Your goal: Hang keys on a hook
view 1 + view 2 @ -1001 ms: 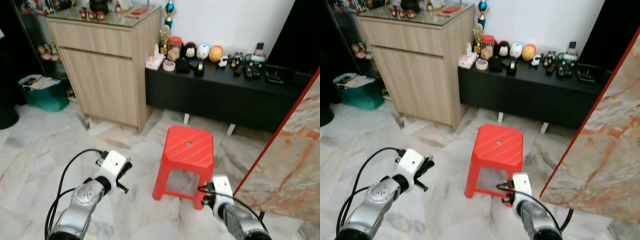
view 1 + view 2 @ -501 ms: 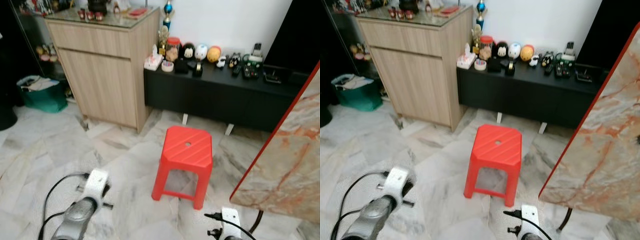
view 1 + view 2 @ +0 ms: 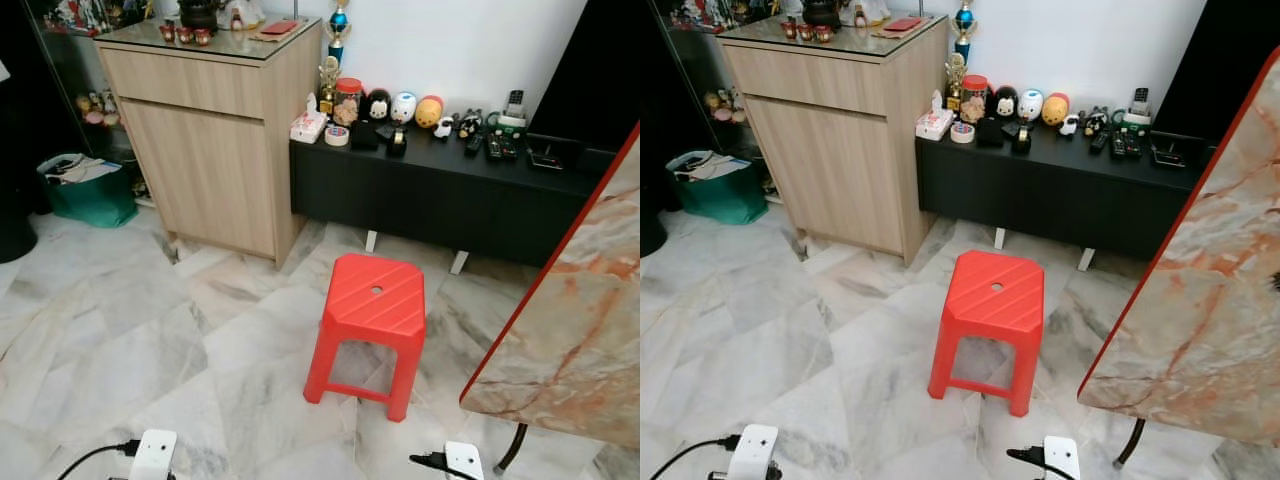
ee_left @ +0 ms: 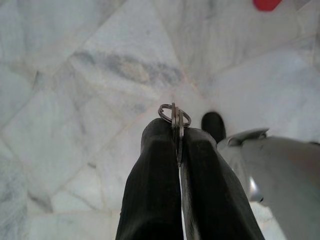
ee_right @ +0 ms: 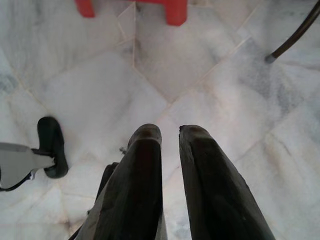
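1. Head views: a ribbed red plastic stool point(image 3: 371, 305) stands mid-frame on the veined marble floor point(image 3: 120, 330); a wooden cabinet point(image 3: 205, 150) is upper left.
2. Left wrist: the left gripper point(image 4: 176, 134) is clenched on a metal key ring point(image 4: 174, 115).
3. Right wrist: the right gripper point(image 5: 169, 133) is slightly parted, holding nothing.

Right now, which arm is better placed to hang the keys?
The left. Its claw is shut on the key ring; the right claw holds nothing, fingers slightly apart. Both point down at the marble floor.
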Controlling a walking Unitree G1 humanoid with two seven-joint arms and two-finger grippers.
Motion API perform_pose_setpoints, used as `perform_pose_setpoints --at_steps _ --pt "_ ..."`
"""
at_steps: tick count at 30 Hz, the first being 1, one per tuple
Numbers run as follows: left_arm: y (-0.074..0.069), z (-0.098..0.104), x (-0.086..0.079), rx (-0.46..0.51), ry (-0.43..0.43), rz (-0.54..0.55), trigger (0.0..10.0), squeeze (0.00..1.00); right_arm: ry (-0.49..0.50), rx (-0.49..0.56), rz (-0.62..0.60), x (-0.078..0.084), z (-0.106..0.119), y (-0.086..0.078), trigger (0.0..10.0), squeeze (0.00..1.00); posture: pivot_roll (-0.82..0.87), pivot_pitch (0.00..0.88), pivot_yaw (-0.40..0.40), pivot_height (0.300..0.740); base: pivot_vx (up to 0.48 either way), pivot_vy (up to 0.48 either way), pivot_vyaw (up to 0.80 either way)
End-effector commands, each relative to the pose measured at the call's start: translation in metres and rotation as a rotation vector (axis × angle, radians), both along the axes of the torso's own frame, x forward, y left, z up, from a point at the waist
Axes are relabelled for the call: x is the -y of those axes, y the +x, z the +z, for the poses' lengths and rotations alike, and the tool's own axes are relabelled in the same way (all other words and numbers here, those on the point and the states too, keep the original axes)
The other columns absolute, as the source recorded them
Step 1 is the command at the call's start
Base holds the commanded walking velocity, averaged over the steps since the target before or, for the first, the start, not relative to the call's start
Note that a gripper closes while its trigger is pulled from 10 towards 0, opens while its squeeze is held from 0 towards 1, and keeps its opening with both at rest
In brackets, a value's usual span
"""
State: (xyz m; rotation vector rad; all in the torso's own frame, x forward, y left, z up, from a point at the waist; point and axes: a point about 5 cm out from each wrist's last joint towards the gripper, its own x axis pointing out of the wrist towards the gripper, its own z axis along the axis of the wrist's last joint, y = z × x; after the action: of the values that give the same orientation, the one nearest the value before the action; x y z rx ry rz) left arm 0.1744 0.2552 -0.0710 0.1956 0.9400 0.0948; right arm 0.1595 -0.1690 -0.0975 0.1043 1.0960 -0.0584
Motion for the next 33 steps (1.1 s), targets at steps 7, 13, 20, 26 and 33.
perform_pose_setpoints --at_steps 7,13,20,26,33 --pt "0.0033 -0.0022 0.0108 0.004 -0.013 -0.020 10.0 0.00 -0.023 -0.014 0.009 0.0043 -0.0011 -0.0035 10.0 0.00 0.04 0.000 -0.051 0.740 0.000 -0.409 -0.30" --pt "0.0037 -0.0022 0.0109 0.005 -0.012 -0.020 10.0 0.00 -0.032 -0.031 0.006 0.0052 -0.0030 -0.0083 10.0 0.00 0.04 0.000 -0.050 0.740 0.000 -0.412 -0.68" --pt "0.0031 -0.0027 0.0109 -0.001 -0.009 -0.023 10.0 0.00 -0.032 -0.022 -0.008 0.0043 -0.0030 -0.0083 10.0 0.00 0.04 0.000 -0.043 0.740 0.000 -0.419 -0.09" --pt "0.0033 -0.0033 0.0127 -0.016 0.000 -0.059 10.0 0.00 -0.020 -0.008 -0.028 0.0008 -0.0022 -0.0057 10.0 0.00 0.03 0.000 -0.030 0.740 0.000 -0.428 0.00" --pt "0.0001 -0.0049 0.0125 -0.029 0.002 -0.060 10.0 0.00 -0.015 -0.013 -0.041 -0.0013 -0.0035 -0.0086 10.0 0.00 0.02 0.000 -0.015 0.740 0.000 -0.436 0.00"
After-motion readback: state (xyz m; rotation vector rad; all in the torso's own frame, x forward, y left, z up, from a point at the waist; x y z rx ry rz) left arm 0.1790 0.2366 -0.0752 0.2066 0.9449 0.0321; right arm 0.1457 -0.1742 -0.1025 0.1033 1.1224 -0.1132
